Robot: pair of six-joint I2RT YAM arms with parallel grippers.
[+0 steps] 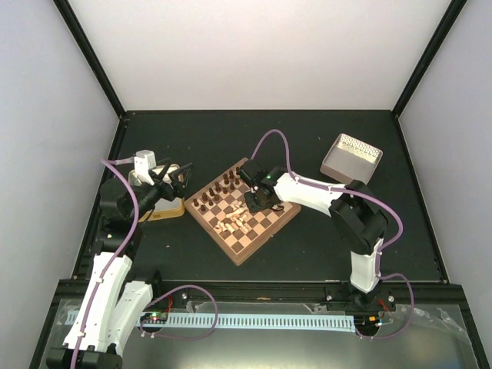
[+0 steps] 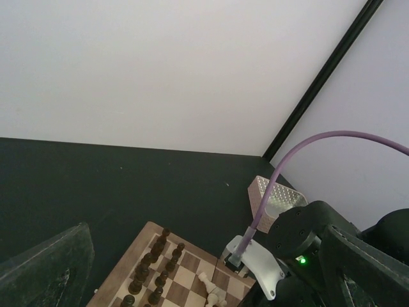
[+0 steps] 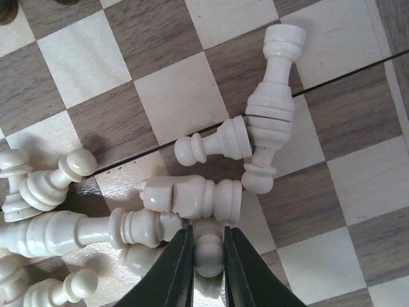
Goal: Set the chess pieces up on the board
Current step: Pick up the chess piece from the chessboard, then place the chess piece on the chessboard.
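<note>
I am picking from the toppled chess pieces (image 3: 192, 198) lying toward the near corner of the board (image 3: 319, 211), the right gripper (image 3: 208, 238) gripping one round-headed pale piece (image 3: 208, 257) narrowly, and I am judging the next move needs a straight lift clear of its neighbours.

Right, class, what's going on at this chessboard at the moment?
The right gripper is shut on one pale piece in a heap of toppled pale pieces on the board. The dark pieces already stand in rows along one edge. The left gripper hangs open beside the board, holding nothing.
</note>
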